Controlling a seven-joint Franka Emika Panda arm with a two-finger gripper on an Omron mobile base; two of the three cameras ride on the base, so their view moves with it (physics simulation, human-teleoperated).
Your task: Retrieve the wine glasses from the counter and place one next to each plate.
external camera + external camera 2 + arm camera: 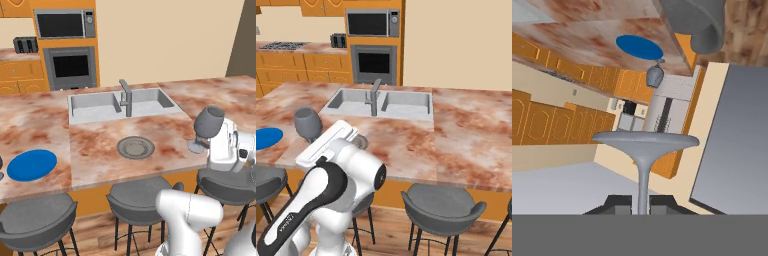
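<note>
My gripper [205, 143] is shut on the stem of a dark grey wine glass [209, 122], held tilted just above the counter [165, 130] near its front edge, right of the grey ringed plate [135, 147]. In the hand view the stem [642, 180] runs between my fingertips [619, 201] up to the round foot [645, 139]. The held glass's bowl [307, 122] also rises left of my white hand. A second wine glass [655, 75] stands beside the blue plate [639, 46], which lies at the counter's left [32, 165].
A double sink [95, 103] with a grey faucet [126, 97] sits in the counter behind the grey plate. Four grey stools [142, 197] line the counter's front edge. An oven and microwave [65, 23] stand in the back wall.
</note>
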